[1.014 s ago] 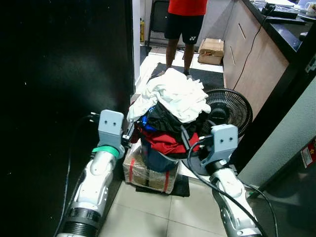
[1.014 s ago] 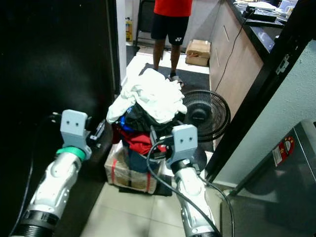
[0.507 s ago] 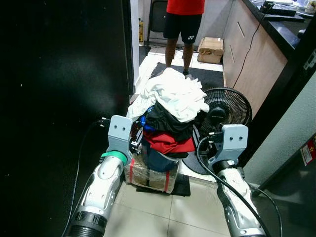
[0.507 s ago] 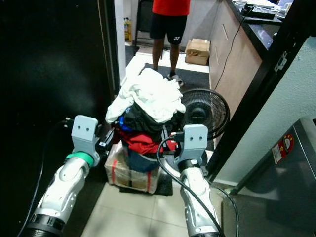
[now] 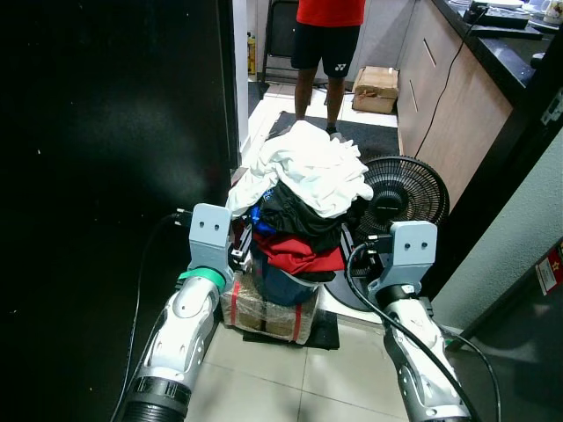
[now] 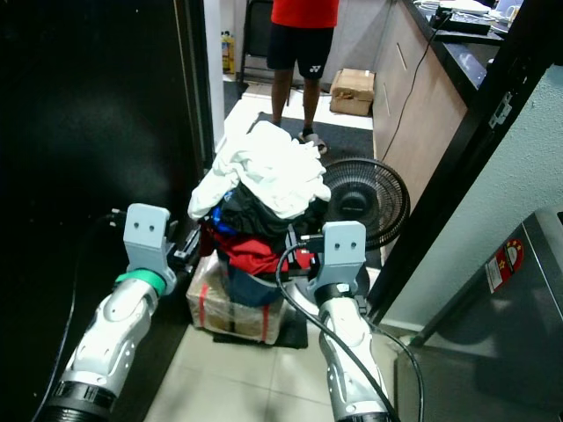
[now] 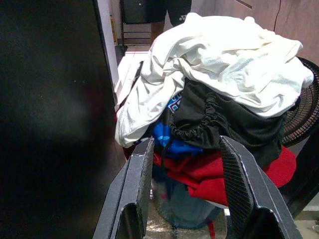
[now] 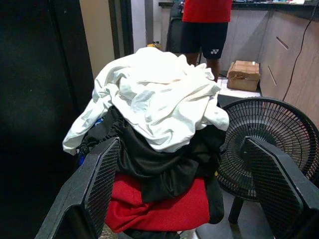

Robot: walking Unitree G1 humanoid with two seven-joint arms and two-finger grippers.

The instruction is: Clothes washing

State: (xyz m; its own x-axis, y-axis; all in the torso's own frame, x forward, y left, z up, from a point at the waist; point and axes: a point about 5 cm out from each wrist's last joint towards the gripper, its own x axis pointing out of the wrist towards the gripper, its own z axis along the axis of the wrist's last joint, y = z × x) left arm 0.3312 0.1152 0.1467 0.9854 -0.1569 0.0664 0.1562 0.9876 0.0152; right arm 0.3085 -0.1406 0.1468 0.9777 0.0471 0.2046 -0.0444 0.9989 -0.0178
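The left gripper [image 7: 184, 194] and right gripper [image 8: 187, 191] are held with fingers apart on either side of the laundry pile [image 5: 303, 189] — white, black and red clothes heaped over a wrapped box [image 5: 264, 312] on the tiled floor [image 5: 290, 378]. A fan [image 5: 405, 189] stands just beside it; a person [image 5: 330, 35] stands beyond.

A home, at the doorway to a kitchen: tiled floor [image 5: 264, 369], wooden cabinets [image 5: 449, 105] under a dark tabletop [image 5: 506, 48], a floor fan [image 5: 400, 198], a cardboard box [image 5: 376, 90], and a heap of laundry [image 5: 303, 207].
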